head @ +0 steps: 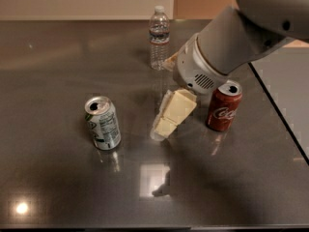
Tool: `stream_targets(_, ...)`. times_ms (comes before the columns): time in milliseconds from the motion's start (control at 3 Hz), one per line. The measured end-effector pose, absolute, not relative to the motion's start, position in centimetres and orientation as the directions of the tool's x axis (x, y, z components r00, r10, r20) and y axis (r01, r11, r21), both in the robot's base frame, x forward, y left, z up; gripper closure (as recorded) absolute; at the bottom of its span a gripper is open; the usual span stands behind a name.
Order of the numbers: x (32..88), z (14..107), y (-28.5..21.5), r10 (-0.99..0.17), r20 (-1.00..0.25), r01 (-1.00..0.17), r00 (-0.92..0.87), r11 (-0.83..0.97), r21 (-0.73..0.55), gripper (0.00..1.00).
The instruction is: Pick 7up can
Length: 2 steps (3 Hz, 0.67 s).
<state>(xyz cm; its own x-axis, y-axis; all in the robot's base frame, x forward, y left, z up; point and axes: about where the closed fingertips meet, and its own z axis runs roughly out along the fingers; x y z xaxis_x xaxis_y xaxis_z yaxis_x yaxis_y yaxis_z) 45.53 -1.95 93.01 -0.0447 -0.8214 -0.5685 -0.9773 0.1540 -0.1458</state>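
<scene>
The 7up can (102, 123) stands upright on the dark table (58, 187), left of centre; it is silver-white with green markings and a nutrition label facing me. My gripper (163, 128) hangs from the big grey arm (227, 42) in the middle of the table, pale yellow fingers pointing down and left. It is to the right of the can, about a can's width away, not touching it, and holds nothing that I can see.
A red Coca-Cola can (223, 106) stands just right of the gripper, partly behind the arm. A clear plastic water bottle (159, 37) stands at the back centre. The table's right edge (280, 115) runs diagonally at the right.
</scene>
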Motion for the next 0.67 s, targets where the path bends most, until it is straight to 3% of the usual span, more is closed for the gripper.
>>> stream_targets(667, 46.0, 90.5, 4.2, -0.74, -0.671, -0.986, -0.043, 0.139, -0.09, 0.0)
